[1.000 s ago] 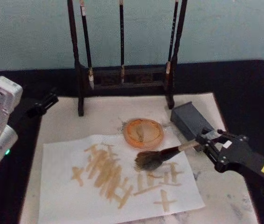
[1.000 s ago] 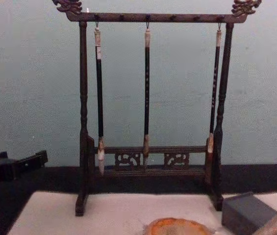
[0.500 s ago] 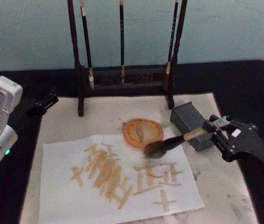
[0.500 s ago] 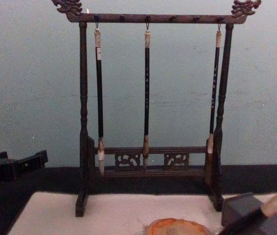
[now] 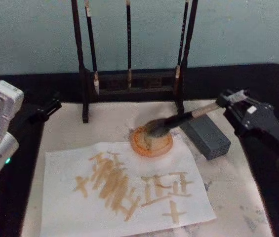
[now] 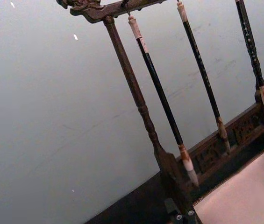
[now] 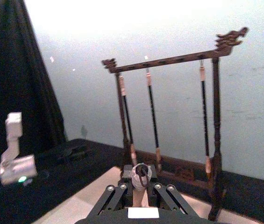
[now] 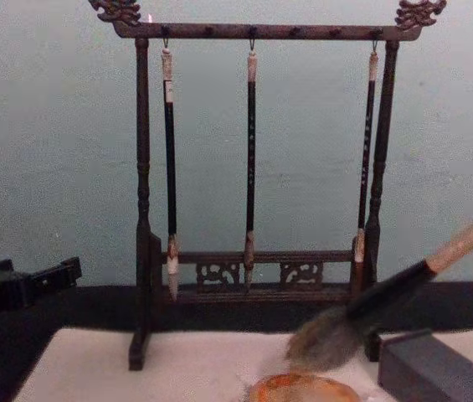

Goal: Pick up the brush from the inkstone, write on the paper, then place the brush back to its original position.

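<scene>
My right gripper (image 5: pixel 226 102) is shut on the pale handle of the brush (image 5: pixel 179 119), which slants down to the left. Its bushy grey-brown head (image 8: pixel 323 339) hangs over the far rim of a round orange dish (image 5: pixel 151 143); I cannot tell whether they touch. The dark grey block lies just right of the dish, under the handle. The white paper (image 5: pixel 65 197) lies in front and carries tan brush strokes. In the right wrist view the handle's end (image 7: pixel 141 171) sits between the fingers (image 7: pixel 118 192). My left gripper (image 5: pixel 50 106) is parked at the left edge.
A tall dark wooden rack (image 8: pixel 141 209) with three thin hanging brushes (image 8: pixel 250 159) stands right behind the dish. A cream mat (image 5: pixel 233 197) covers the black table (image 5: pixel 262 84) under everything. The left arm's white body (image 5: pixel 1 123) sits beside the mat.
My right gripper has carried the brush up and back, from over the right side of the paper to above the orange dish. The left arm has stayed still.
</scene>
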Controlling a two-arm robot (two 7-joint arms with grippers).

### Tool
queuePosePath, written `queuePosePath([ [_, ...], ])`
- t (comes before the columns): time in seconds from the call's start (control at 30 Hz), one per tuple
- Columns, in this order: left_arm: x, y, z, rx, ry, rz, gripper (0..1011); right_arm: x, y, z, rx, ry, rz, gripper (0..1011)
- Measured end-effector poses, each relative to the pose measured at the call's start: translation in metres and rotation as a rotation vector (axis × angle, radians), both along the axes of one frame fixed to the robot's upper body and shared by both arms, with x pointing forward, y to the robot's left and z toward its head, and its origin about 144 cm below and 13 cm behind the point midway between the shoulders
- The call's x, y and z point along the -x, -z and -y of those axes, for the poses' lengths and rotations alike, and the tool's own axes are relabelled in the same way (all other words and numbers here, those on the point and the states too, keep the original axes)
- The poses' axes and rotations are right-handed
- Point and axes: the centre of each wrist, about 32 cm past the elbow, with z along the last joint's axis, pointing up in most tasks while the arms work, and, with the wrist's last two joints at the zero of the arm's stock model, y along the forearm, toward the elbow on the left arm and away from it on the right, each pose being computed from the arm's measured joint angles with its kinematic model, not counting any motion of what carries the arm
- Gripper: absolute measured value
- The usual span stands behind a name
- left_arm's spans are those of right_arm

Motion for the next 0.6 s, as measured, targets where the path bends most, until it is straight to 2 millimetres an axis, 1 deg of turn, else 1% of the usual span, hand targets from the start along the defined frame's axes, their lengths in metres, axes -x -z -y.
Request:
queuePosePath([
  [0.23,0.0,0.0,0.0,0.0,0.0,0.0,1002,-0.025,0.005,-0.003,-0.057,0.022,-0.051,163],
  [0.4,0.0,0.0,0.0,0.0,0.0,0.0,1002,-0.031,0.011,-0.004,-0.084,0.023,-0.09,163],
  [0.6,0.0,0.0,0.0,0.0,0.0,0.0,1002,-0.038,0.022,-0.006,-0.128,0.026,-0.161,163],
])
